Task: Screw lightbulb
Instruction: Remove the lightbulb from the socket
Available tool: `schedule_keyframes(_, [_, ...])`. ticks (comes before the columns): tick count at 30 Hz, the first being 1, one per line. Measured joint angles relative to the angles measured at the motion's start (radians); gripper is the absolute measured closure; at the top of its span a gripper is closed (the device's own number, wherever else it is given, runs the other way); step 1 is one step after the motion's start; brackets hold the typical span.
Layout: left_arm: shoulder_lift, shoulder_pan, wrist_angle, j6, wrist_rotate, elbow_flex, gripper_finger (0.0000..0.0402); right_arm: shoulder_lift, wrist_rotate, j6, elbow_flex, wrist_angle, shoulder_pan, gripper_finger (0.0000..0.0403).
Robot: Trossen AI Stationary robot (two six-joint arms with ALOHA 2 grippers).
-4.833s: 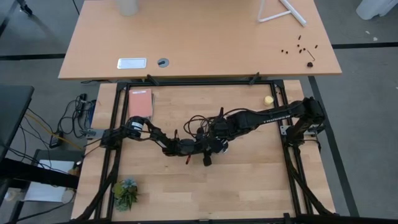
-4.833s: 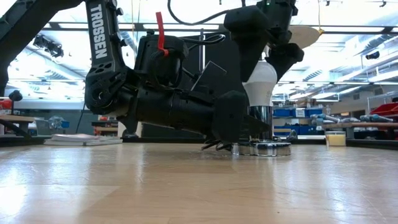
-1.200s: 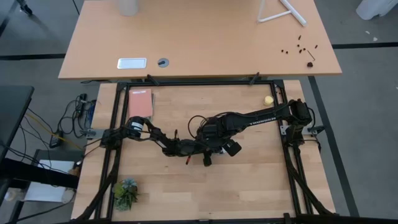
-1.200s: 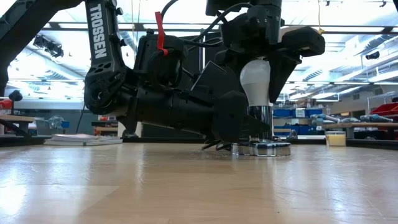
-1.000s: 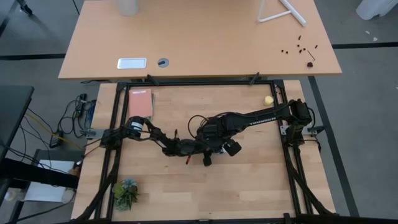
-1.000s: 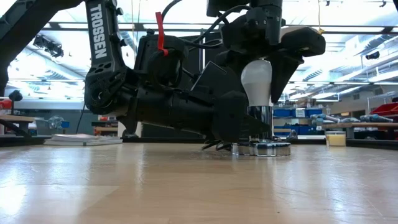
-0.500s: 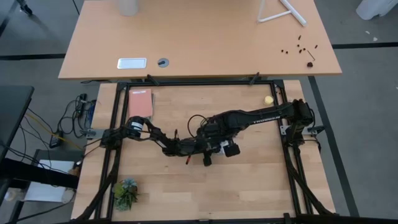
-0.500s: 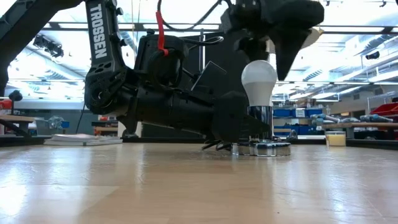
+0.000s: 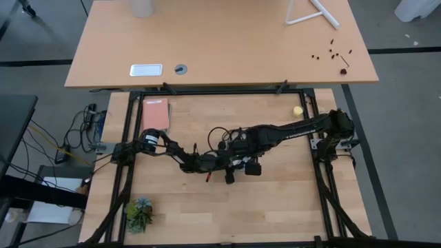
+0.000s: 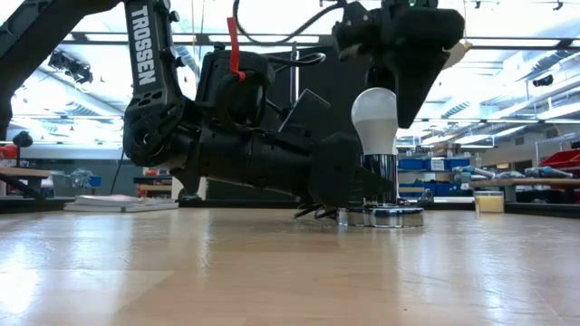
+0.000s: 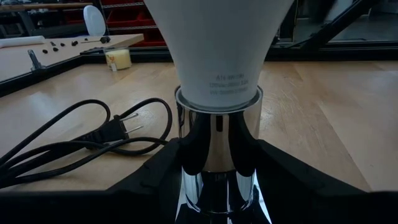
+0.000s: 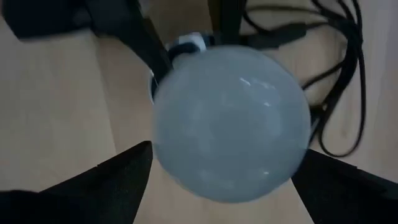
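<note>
Screwing step mid-cycle: left hand (image 11: 217, 186) clamped on shiny silver socket post (image 11: 217, 149), steadying it on wooden surface (image 10: 272, 272). White frosted pear-shaped lightbulb (image 10: 377, 113) upright in socket. Right hand (image 12: 217, 180) above globe, fingers apart, not gripping. Next, likely: re-grip globe, twist again.

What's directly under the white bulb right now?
The white frosted pear-shaped lightbulb stands upright in a shiny chrome socket, which the left claw grips from both sides. The bulb's screw base is hidden inside the socket.
</note>
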Motion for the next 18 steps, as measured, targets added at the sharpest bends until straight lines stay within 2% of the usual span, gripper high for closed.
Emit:
schedule_keyframes(9, [0.0, 0.0, 0.003, -0.001, 0.0, 0.0, 0.0219, -0.152, 0.089, 0.241, -0.217, 0.206, 0.041, 0.003])
schedule_keyframes(12, [0.0, 0.0, 0.005, -0.001, 0.0, 0.0, 0.0219, -0.162, 0.081, 0.397, -0.238, 0.272, 0.04, 0.003])
schedule_keyframes(18, [0.0, 0.0, 0.006, -0.001, 0.0, 0.0, 0.0219, -0.137, 0.082, 0.493, -0.239, 0.323, 0.039, 0.003])
